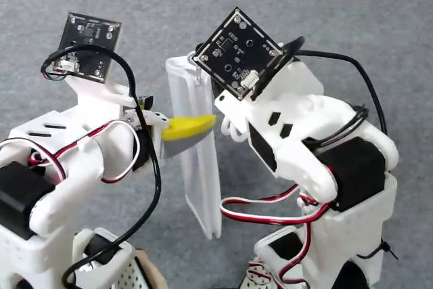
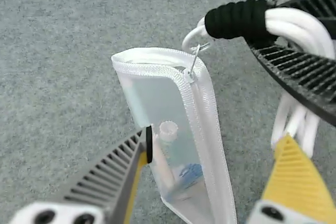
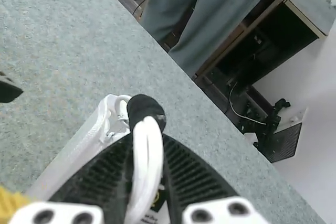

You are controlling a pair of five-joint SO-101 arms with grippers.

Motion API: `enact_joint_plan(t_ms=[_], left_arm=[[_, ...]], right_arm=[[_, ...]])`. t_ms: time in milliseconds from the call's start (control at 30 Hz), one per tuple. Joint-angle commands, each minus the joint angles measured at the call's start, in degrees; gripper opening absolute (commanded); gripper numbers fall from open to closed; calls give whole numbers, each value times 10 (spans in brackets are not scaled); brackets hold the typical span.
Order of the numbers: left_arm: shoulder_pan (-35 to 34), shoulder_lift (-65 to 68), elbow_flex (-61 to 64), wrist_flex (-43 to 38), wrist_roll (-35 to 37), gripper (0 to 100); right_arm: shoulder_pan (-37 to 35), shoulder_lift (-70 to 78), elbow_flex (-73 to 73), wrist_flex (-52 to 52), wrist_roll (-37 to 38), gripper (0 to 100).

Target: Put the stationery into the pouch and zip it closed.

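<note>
Seemingly nearly done: stationery (image 2: 170, 150) sits inside the pouch (image 2: 147, 93), on edge on the desk (image 1: 338, 25), zip (image 2: 202, 108) drawn only partway (I judge). Meanwhile the right tool (image 3: 146, 129) clenches the pull loop (image 2: 191, 38); the left tool (image 2: 218, 142) gapes astride the pouch.

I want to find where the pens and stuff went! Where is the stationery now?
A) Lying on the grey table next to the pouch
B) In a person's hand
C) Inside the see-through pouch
C: in the left wrist view a white-capped tube and a blue item show through the clear side of the pouch.
</note>
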Motion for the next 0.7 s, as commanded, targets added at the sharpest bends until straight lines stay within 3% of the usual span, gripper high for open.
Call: enact_joint_plan(t_ms=[0,233,667], left_arm=[[8,-4,2,-42,4,373],[43,-4,77,-92,1,372],[23,-4,166,-178,-1,371]], right_arm=[[9,-15,-8,-8,-11,12],[7,-15,-35,8,-11,12],[5,-15,-145,72,-11,12]])
